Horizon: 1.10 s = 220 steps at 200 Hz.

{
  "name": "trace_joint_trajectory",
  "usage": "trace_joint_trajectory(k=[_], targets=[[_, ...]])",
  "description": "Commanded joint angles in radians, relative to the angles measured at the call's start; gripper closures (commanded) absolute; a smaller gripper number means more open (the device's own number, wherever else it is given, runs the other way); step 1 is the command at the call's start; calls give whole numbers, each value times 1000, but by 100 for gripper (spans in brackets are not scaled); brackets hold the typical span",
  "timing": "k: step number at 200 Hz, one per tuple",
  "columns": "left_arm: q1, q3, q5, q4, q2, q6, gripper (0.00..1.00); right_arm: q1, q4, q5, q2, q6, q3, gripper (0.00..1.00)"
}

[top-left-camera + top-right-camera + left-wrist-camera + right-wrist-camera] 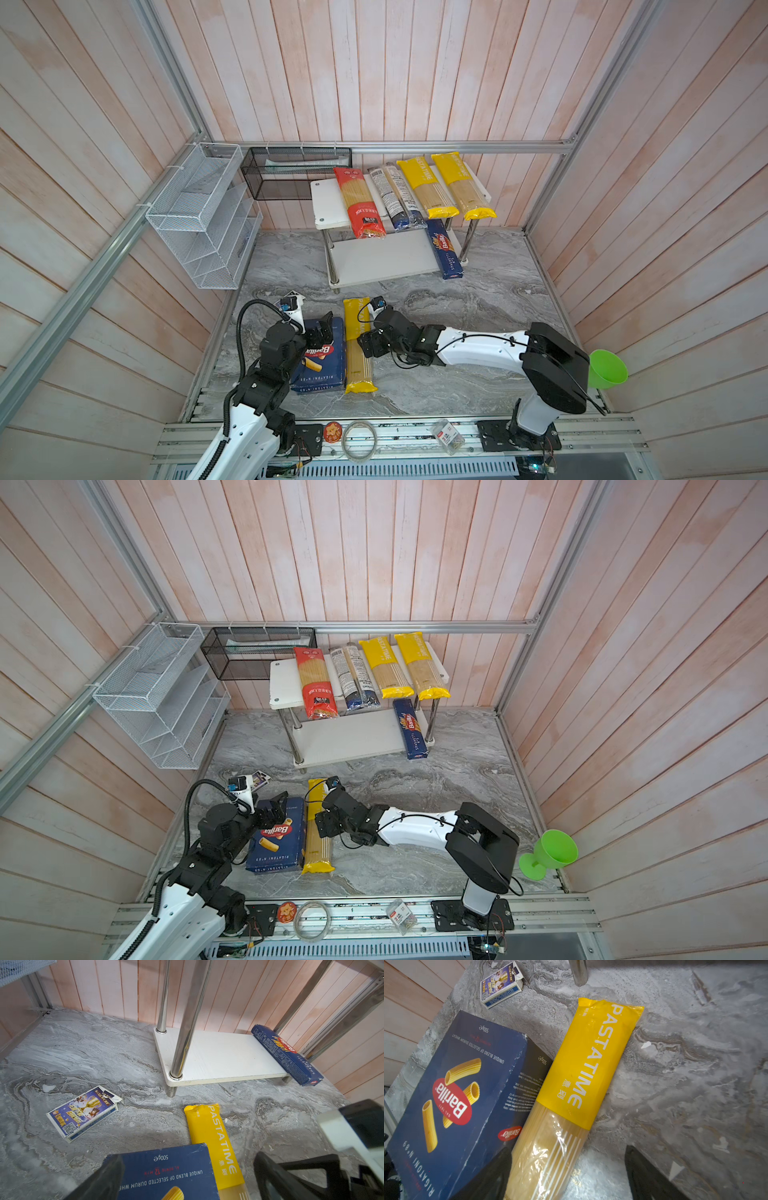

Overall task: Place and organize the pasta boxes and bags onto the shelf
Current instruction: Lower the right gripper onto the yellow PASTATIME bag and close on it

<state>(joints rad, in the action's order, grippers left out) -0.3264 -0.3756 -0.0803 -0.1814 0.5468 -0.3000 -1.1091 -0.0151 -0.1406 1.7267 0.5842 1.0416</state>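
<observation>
The right fingers (645,1174), spread astride the yellow bag (583,1068) lying on the worktop (695,1064) against the rigatoni box (452,1095) below the spread left fingers (270,1174), could snag that box when closing.

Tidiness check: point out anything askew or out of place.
The spaghetti box juts past the front edge of the shelf; the red bag overhangs its top board. An open card pack lies on the table.
</observation>
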Motion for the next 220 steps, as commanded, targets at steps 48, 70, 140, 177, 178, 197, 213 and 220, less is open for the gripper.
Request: trace_joint_trajectory(k=[48,70,140,177,178,197,213,220], targets=[[6,0,-27,-57,-99,-8,0,-32,-140,26,181,12,132,4],[6,17,-44,-73,-172,-16,0,-50,-100,42,199,9,129,2],[6,9,-30,-68,-140,-10,0,-51,-194,-46,236,-2,169,2],[6,13,-32,-73,-160,-10,0,-51,-208,-96,231,-12,131,2],[6,13,-32,-73,-160,-10,0,-51,-207,-96,231,-12,130,2],[6,15,-29,-77,-172,-11,0,-49,-216,-106,231,-19,112,2],[6,15,-28,-77,-172,-12,0,-48,-196,-116,206,-14,67,2],[6,13,-28,-75,-166,-11,0,-46,-172,-115,188,-11,38,2]])
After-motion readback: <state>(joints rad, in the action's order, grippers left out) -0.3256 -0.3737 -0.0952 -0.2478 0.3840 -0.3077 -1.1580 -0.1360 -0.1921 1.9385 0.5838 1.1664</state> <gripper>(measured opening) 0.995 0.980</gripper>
